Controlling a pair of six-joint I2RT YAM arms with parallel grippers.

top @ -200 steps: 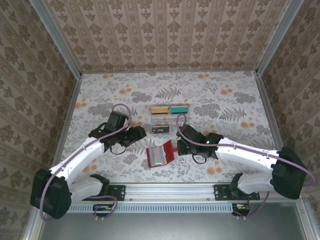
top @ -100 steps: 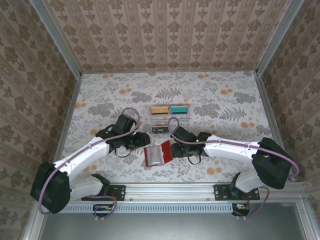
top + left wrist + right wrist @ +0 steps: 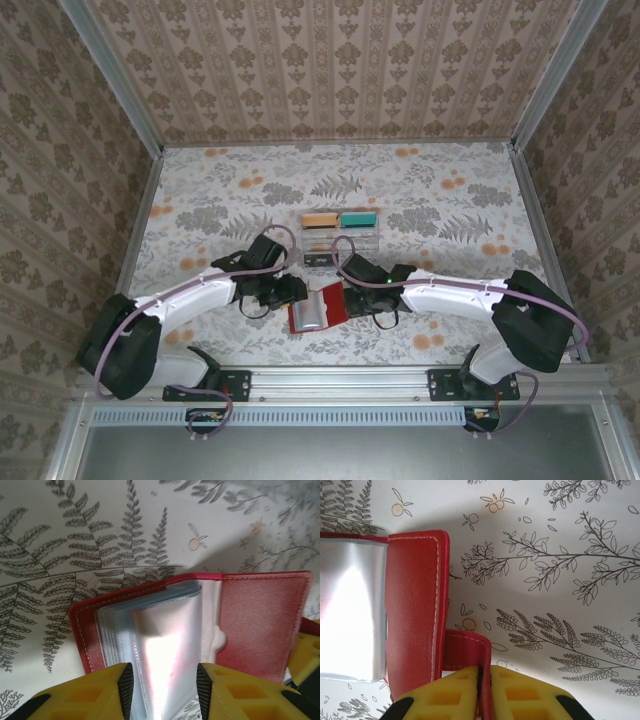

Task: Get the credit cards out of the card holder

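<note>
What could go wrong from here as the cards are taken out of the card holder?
1. The right gripper pinches just the thin red tab of the card holder; a pull could slip it free or drag the holder along.
2. The left gripper straddles the whole stack of clear sleeves, so it may tug sleeves rather than a single card.

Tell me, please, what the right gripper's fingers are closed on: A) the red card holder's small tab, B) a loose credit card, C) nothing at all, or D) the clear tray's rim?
A: in the right wrist view the right gripper has its fingers pressed together on the red tab of the open card holder.
</note>
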